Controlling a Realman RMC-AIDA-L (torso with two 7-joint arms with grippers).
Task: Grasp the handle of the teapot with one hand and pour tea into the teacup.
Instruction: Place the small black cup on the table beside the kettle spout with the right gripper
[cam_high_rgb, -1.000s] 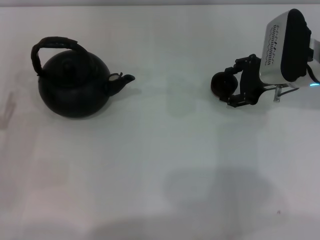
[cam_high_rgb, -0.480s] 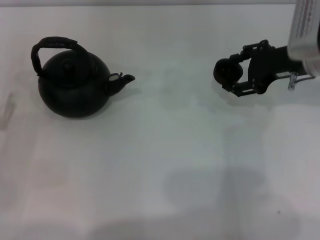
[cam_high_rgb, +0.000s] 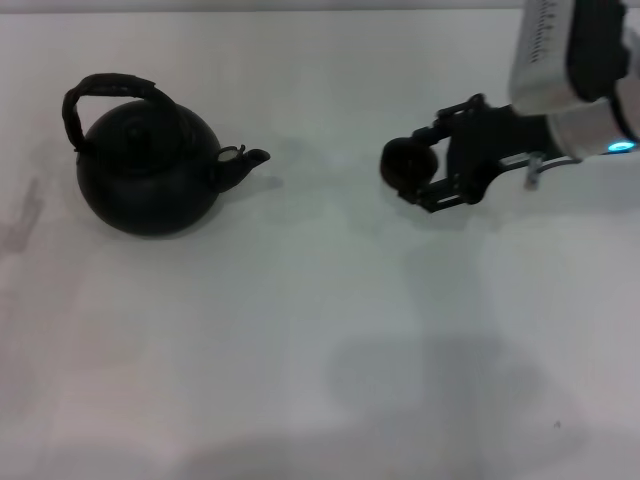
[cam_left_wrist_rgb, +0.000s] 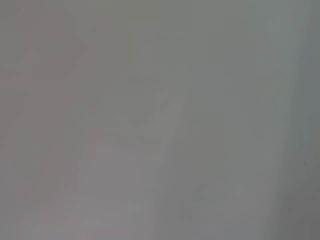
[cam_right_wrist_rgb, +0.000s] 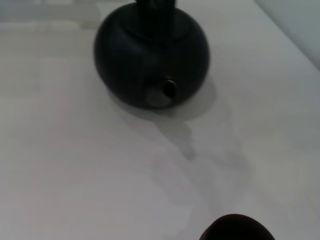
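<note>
The teacup (cam_high_rgb: 405, 165) is held clamped in the right gripper (cam_high_rgb: 428, 168) (above the surface (cam_high_rgb: 320, 330)); the teapot (cam_high_rgb: 148, 170) is seen well apart, spout facing the gripper.

teapot (cam_high_rgb: 147, 180) left, teacup (cam_high_rgb: 405, 164) (seemingly gripped) right

The handle (cam_right_wrist_rgb: 156, 5) and the teacup (cam_right_wrist_rgb: 237, 228) are cropped by the right wrist view's edges.

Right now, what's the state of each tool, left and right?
Left tool: not in view in any picture.
Right tool: shut on the small round black teacup, out to the right of the big matte black teapot.
</note>
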